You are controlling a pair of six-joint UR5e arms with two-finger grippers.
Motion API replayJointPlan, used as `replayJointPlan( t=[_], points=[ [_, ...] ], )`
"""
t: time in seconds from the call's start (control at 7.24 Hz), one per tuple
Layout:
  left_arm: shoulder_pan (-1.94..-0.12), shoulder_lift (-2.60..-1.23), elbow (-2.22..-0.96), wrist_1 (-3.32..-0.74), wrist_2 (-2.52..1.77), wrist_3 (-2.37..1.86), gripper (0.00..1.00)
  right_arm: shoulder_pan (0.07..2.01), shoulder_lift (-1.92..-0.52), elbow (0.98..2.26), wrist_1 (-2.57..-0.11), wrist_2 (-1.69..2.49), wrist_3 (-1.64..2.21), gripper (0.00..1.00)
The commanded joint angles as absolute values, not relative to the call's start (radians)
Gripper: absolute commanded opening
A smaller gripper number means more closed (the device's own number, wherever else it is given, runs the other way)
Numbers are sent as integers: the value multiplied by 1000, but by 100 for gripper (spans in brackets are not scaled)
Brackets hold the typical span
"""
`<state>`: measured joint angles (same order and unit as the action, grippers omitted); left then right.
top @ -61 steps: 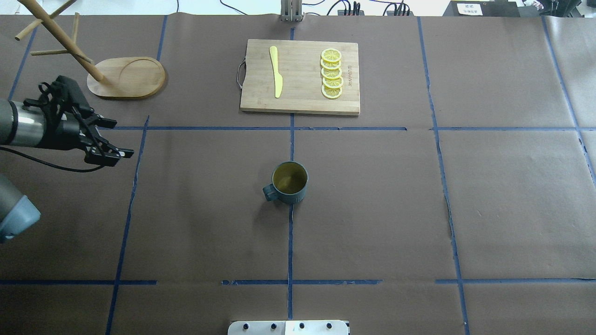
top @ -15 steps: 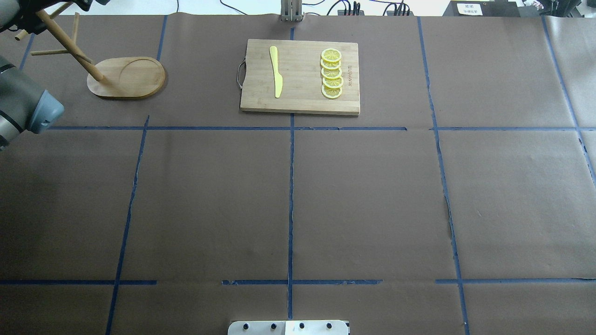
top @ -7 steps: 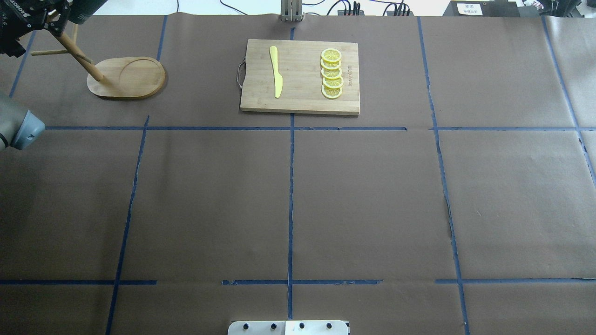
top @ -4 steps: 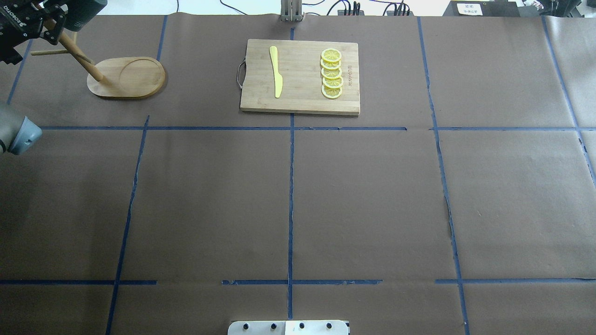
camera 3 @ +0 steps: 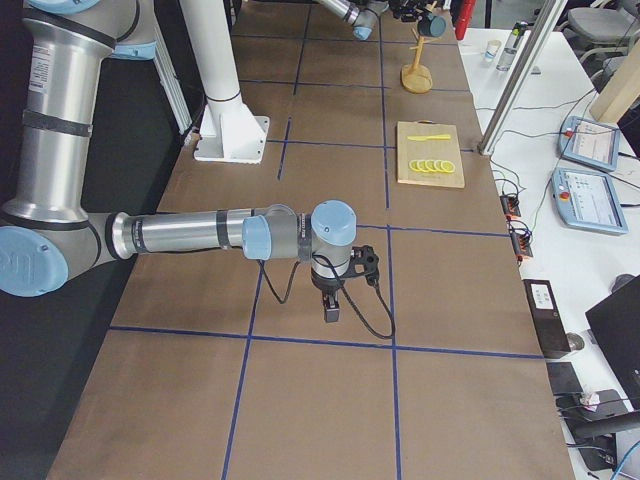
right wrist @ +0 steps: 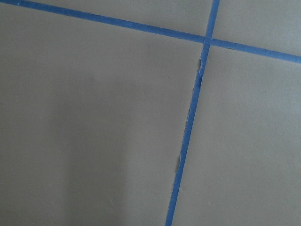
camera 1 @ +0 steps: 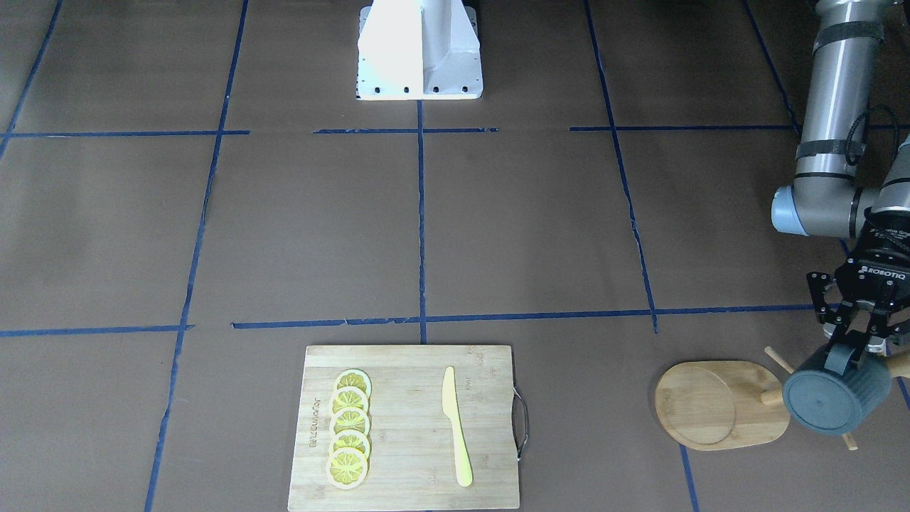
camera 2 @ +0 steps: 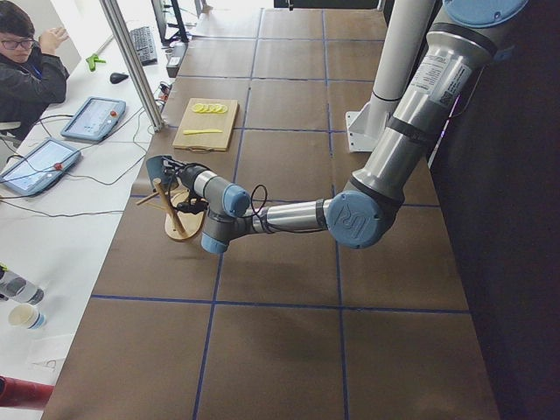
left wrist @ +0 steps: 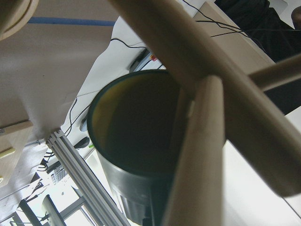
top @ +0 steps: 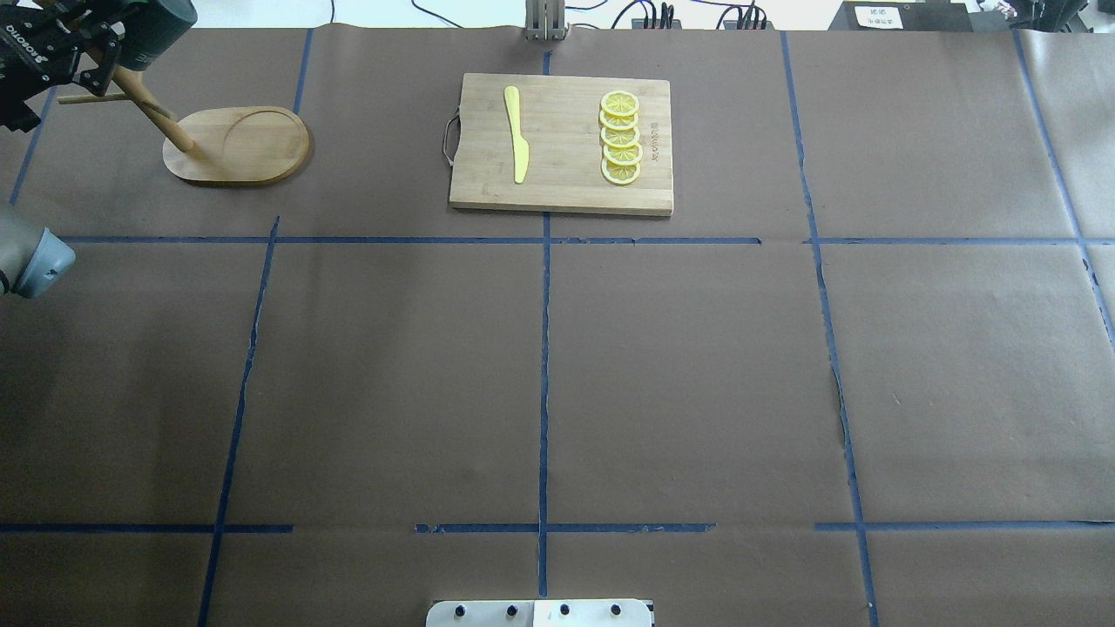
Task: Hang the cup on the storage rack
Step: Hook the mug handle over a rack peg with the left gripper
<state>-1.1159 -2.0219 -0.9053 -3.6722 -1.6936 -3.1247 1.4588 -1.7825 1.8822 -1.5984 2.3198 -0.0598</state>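
Soft, even light overall; the cup (left wrist: pixel 131 127) looks dark, backlit, slightly blurred.

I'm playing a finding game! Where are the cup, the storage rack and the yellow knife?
cup (camera 1: pixel 828 404): front-facing view, on its round bottom.
storage rack (camera 1: pixel 700 405): front-facing view, on its flat base.
yellow knife (camera 1: pixel 453 423): front-facing view, on its middle.

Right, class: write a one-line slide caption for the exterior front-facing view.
Left gripper holds the cup at the pegs of the storage rack.
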Motion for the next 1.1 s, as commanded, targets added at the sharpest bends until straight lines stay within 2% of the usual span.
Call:
replayJointPlan(
  t=[0.0, 0.55, 0.97],
  points=[
    [-1114, -2023, -890, -3682, -1694, -3125, 99, 1459, -1782, 1882, -1598, 2321, -60, 100],
    [-1109, -2033, -902, -3677, -1700, -3084, 100, 1459, -1782, 1887, -1598, 2321, -60, 100],
    [-1117, -2025, -1029, -3666, -1756, -3053, 100, 1459, -1782, 1888, -1598, 2321, -58, 100]
  ],
)
